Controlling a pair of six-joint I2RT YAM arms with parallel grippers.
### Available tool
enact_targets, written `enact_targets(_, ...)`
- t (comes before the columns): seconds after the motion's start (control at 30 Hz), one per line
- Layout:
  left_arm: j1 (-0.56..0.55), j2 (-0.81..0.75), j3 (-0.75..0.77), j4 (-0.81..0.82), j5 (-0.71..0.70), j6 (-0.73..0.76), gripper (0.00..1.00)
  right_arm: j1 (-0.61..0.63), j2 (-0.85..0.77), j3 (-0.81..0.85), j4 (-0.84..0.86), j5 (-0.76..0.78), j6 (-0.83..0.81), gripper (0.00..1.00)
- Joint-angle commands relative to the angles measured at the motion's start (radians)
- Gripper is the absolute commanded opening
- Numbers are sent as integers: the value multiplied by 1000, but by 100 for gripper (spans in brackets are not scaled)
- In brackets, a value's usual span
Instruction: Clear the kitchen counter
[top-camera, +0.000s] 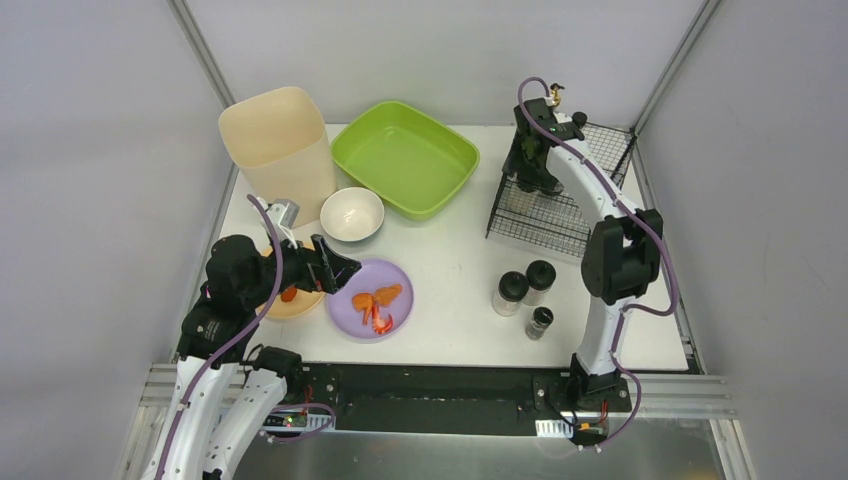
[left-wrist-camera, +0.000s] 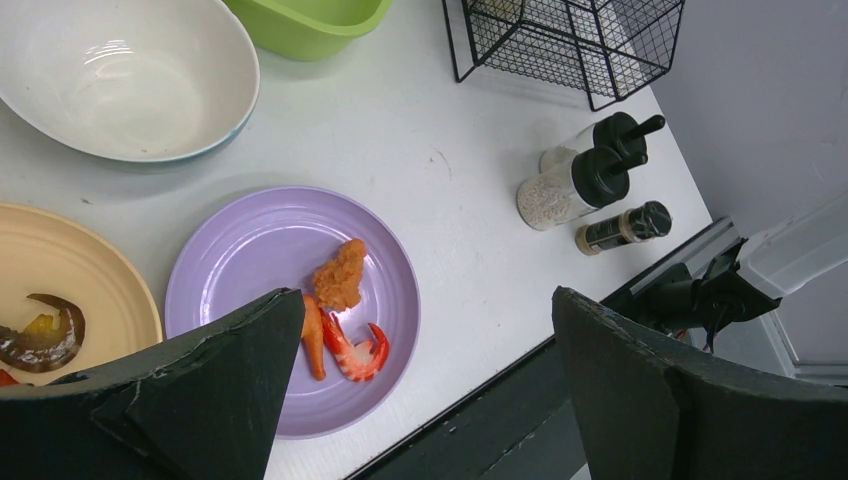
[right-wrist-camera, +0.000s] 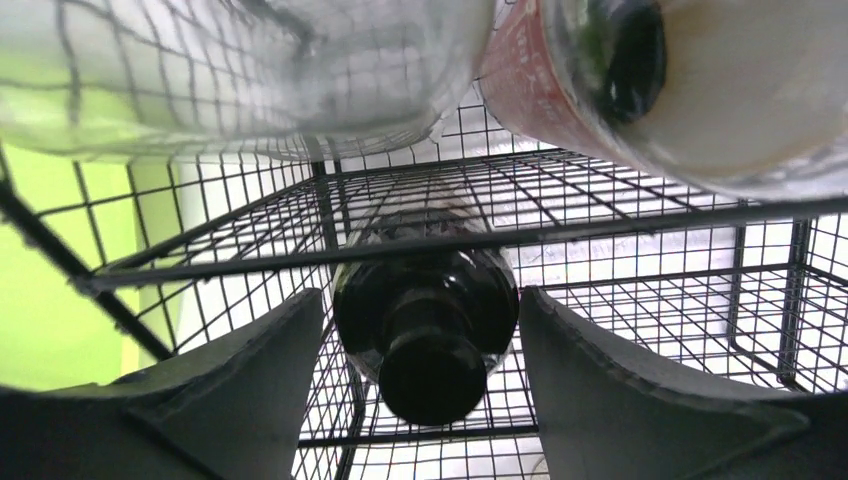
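The bench (top-camera: 450, 290) carries most of its load, so little of the clearing looks done; a cream bin (top-camera: 280, 140) stands at the far left corner, a green tray (top-camera: 400, 155) at the far edge and a black wire rack (top-camera: 545, 225) at the far right corner. The right end effector (right-wrist-camera: 420, 295) is inside the rack with its fingers apart and a dark-capped bottle (right-wrist-camera: 425, 330) between them, a sliver of gap on at least one side; I judge it unclamped. Whether the bottle stands or lies I cannot tell. The likely fault here is the withdrawal; a finger that brushes the cap could tip or drag the bottle, and the mesh is close enough to catch a fingertip. The left end effector (left-wrist-camera: 425, 300) hangs wide open and empty above the purple plate (left-wrist-camera: 230, 260) near the left end of the near edge. That plate holds a fried piece (left-wrist-camera: 340, 275) and a red shellfish scrap (left-wrist-camera: 352, 350), loose and free to slide off if the plate tilts; a flat rim also gives the fingers little to pinch. The yellow plate (left-wrist-camera: 60, 260) and the white bowl (left-wrist-camera: 130, 70) sit just beside it, so a careless descent may shove them. Three shakers (left-wrist-camera: 570, 185) cluster toward the right edge; one nudge could topple all of them.
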Motion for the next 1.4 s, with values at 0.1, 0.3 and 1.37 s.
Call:
enact_targets(0.1, 12, 7, 2, 33, 17, 2, 100, 44, -158, -8, -36, 32, -12, 76)
enact_targets(0.3, 12, 9, 2, 33, 16, 2, 100, 88, -242, -1, -90, 77, -21, 78)
enact_targets(1.37, 12, 19, 2, 33, 26, 2, 100, 512, -874, -748, -161, 110, 145, 86)
